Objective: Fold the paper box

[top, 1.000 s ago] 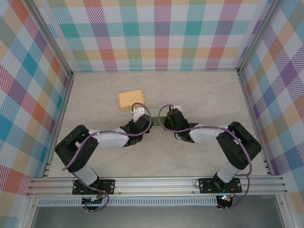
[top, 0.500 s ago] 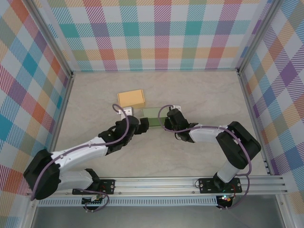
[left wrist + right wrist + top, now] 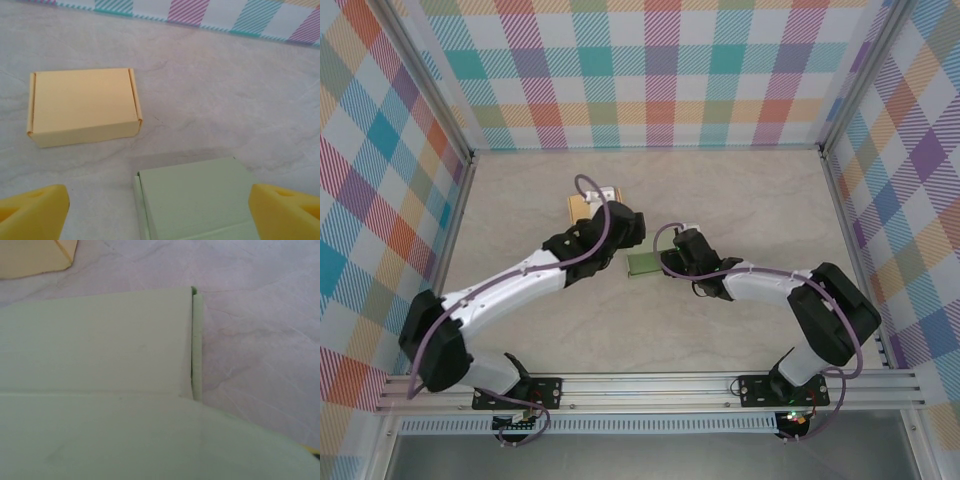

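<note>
The folded pale green paper box [image 3: 645, 263] lies flat on the table, lid down. My left gripper [image 3: 623, 233] hovers above and just behind it, near the orange box. In the left wrist view its yellow fingertips [image 3: 37, 207] stand wide apart, and the left gripper [image 3: 162, 210] is open with the green box [image 3: 195, 200] lying below, untouched. My right gripper [image 3: 670, 262] sits at the green box's right edge. The right wrist view looks closely at the green box [image 3: 100, 390], with its side flap [image 3: 197, 345] tucked in; the fingers are hidden, so its state is unclear.
A closed orange paper box [image 3: 582, 207] lies behind the green one, also seen as the orange box [image 3: 82, 105] in the left wrist view. Plaid walls [image 3: 650, 70] enclose the marble table [image 3: 770, 210] on three sides.
The left gripper let go, opened wide and swung up and back toward the orange box as its arm stretched out. The green box shifted a little toward the near edge. The right arm barely moved.
</note>
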`<state>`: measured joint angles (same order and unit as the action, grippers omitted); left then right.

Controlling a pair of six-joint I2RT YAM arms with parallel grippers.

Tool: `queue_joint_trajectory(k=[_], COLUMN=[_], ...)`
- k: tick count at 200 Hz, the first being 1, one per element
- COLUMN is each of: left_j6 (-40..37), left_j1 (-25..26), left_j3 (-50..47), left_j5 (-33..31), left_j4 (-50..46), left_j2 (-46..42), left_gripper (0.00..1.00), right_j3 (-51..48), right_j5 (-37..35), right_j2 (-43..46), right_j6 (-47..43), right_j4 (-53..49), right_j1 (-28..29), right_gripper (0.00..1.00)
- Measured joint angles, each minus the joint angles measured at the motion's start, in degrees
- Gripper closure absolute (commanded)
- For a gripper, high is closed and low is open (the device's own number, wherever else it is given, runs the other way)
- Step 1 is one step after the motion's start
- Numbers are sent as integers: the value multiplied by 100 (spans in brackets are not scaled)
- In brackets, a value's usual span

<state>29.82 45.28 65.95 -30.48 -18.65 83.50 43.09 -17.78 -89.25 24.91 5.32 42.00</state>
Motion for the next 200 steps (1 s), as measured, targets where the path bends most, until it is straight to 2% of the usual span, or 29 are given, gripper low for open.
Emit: queue_joint_trajectory(k=[37, 127, 172, 200], left_j6=[-94, -111, -85, -35], left_j1=[-72, -125, -136, -136], left_j3=[326, 400, 284, 105], left_j5=[111, 267, 313, 374], left_j4=[-264, -540, -503, -490], left_j2=[785, 1266, 1429, 1596], left_gripper=[11, 13, 14, 15], right_j3=[35, 79, 551, 1025], right_j5=[66, 52, -111, 225], right_j2=[332, 2540, 2371, 1847], right_j6=[-42, 149, 343, 472], right_j4=[-356, -1665, -2133, -2218], right_j1=[24, 48, -31, -393], right_gripper=[0, 0, 0, 2])
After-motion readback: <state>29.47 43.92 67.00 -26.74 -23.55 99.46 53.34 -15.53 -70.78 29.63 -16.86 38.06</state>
